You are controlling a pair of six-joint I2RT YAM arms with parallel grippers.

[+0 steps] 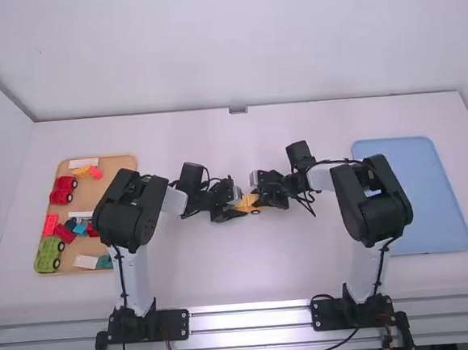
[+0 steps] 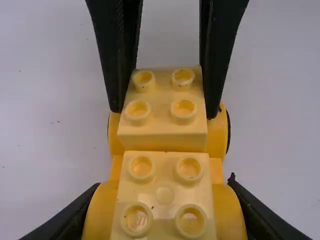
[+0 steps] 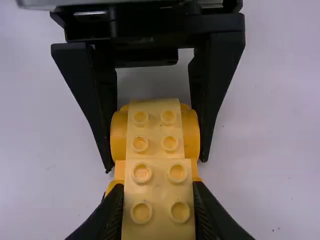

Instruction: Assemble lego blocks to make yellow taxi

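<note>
- Car base, yellow, 1 piece: at the middle of the desk, between the 2 arms, lengthwise from tool to tool.
- Block A, pale yellow, 4 studs: on the car base, at the left tool's end.
- Block B, pale yellow, 4 studs: on the car base, end to end with block A, at the right tool's end.
- Left tool: 2 fingers parted by the car base's width, closed on its 2 rounded sides.
- Right tool: 2 fingers parted by the width of block B, closed on its 2 opposite sides.
- Wooden tray, left side of the desk: holds 1 red car base, 1 green car base, 3 white pieces and assorted small coloured blocks.
- Blue tray: right side of the desk.
</note>
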